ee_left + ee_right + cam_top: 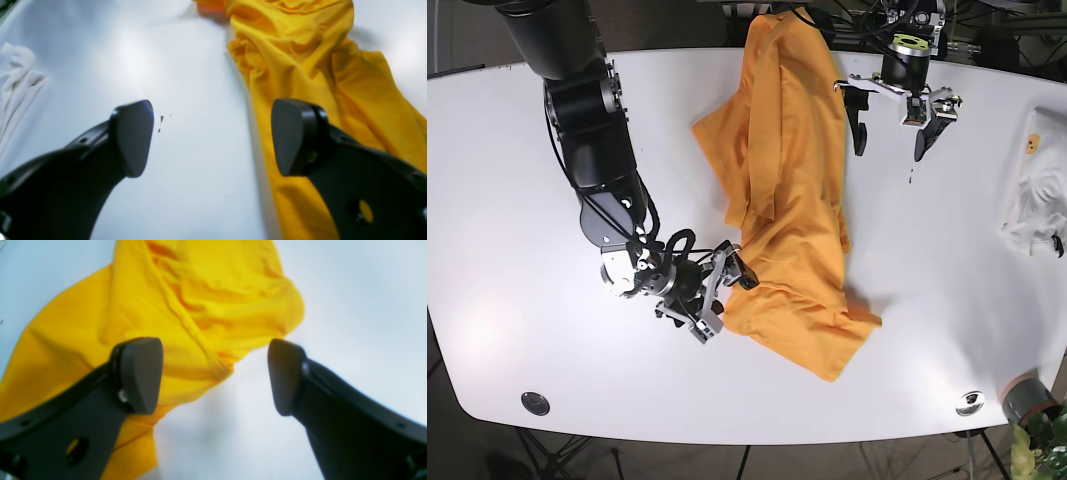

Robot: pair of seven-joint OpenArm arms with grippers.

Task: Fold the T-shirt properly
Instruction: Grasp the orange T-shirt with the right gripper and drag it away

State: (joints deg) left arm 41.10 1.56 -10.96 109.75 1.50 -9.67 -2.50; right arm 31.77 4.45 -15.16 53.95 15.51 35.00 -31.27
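Nearest us, our right gripper (723,298) spread wide at the crumpled yellow T-shirt's (792,190) lower edge, shirt sprawled lengthwise mid white table (507,180), farther back our left gripper (892,130) splayed empty, beside its upper edge

The black two-fingered left tool (892,125) is tilted nearly level with its fingers spread wide. The black right tool (718,295) lies low and nearly level, its fingers likewise parted, gripping nothing.
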